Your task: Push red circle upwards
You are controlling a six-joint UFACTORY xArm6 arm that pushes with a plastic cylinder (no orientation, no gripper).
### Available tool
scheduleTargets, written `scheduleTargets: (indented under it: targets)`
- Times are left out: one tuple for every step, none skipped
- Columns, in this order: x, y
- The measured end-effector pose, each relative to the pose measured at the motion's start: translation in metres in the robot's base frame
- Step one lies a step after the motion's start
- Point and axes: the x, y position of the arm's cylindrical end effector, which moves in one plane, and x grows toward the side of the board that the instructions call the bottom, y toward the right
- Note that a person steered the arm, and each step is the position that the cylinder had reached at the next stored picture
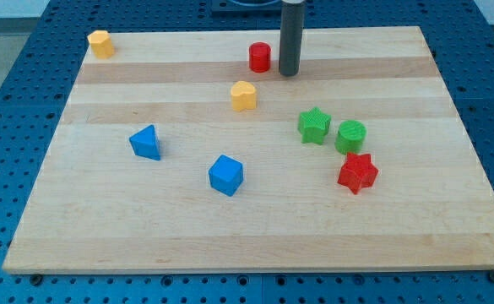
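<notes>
Rod hangs vertical near the view's top centre. My tip (pixel 290 74) sits on the table (pixel 255 228), just to the view's right of the red circle (pixel 259 57), close beside it; can't tell if they touch, a thin gap seems to show. Tip is slightly lower in the view than the circle's top face.

Rod's upper part is cut off by the top edge of the frame; only a bit of lighter collar shows there. Arm body itself not visible.

No claw on this rig, just the bare rod, so nothing is held; it carries no block.

Red circle sits near the table's top edge, a bit left of centre-right. Yellow block (pixel 243 95), shape hard to make out, lies below it and slightly to the view's left, apart from both circle and tip.

Another yellow block (pixel 100 43) at the top left corner. Blue triangle-like block (pixel 146 142) and blue cube (pixel 226 175) in the left-centre area, apart from each other. Right cluster: green star (pixel 314 125), green circle (pixel 350 136) just beside it, red star (pixel 357 173) right below the green circle, near touching.
</notes>
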Motion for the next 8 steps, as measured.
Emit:
scheduleTargets:
  targets:
    - [-0.03, -0.016]
    - [-0.037, -0.049]
    - [-0.021, -0.035]
    - [0.004, -0.034]
    - [0.001, -0.064]
    - [-0.013, -0.069]
    - [0.001, -0.073]
    - [0.011, -0.11]
